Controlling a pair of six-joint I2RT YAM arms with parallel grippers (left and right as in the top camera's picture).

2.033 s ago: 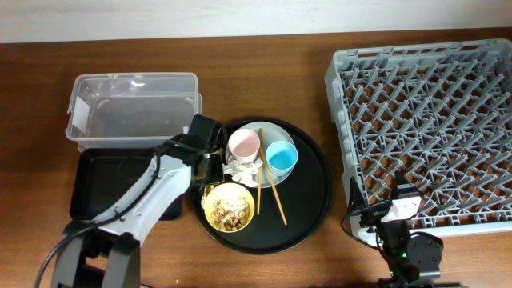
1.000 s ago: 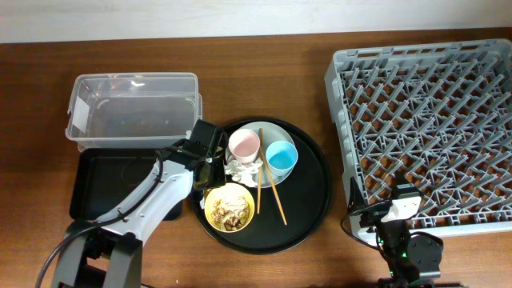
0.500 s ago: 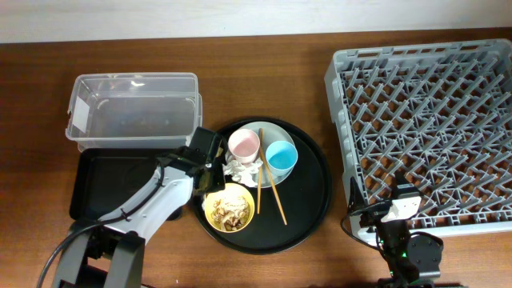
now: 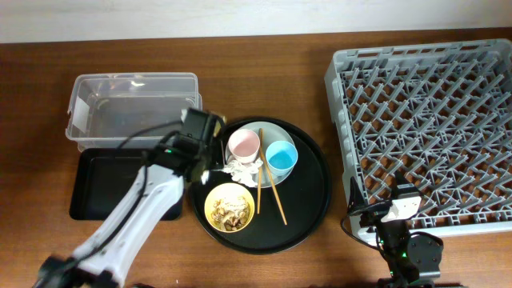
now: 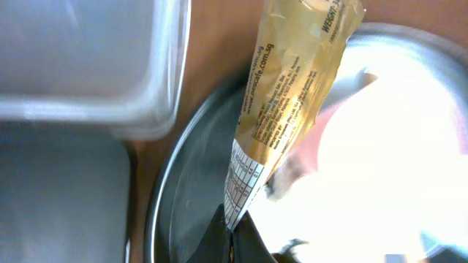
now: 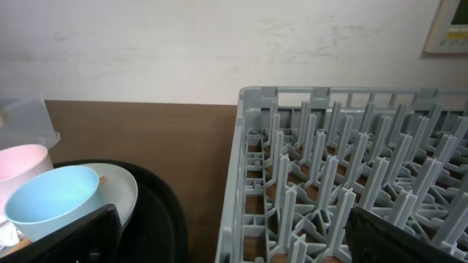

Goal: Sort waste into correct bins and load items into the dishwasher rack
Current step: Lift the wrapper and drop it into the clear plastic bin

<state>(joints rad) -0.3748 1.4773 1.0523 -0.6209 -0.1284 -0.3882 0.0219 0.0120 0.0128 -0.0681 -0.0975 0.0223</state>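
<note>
Two arms worked at a brown wooden table [image 4: 320, 96]. At its near edge the right gripper [image 6: 230, 219] sat low in front of the grey dishwasher rack [image 4: 424, 128], its black fingers [image 6: 66, 234] spread wide and holding nothing. The left arm slanted up from the near left corner toward the round black tray [image 4: 308, 200], with its wrist above that tray's left rim. The left gripper [image 5: 232, 228] was pinched tight on the bottom end of a yellow-brown wrapper [image 5: 292, 102], which stood up over the gap between the tray and the clear box [image 4: 132, 112]. On the near part of the round tray sat the yellow bowl [image 4: 216, 216] with crumbly food scraps [image 4: 230, 208]. Just beside it to the right lay the chopsticks [image 4: 270, 180]. Behind the bowl lay the crumpled napkin [image 4: 242, 169], touching the pink cup [image 4: 243, 145]. The blue cup [image 4: 281, 156] stood beside the pink one, both on the pale plate [image 4: 276, 130]. Left of the round tray lay the shallow black tray [image 4: 100, 184], and behind it the clear box with its white label [image 4: 78, 120]. A white wall [image 6: 183, 44] closed off the far side.
</note>
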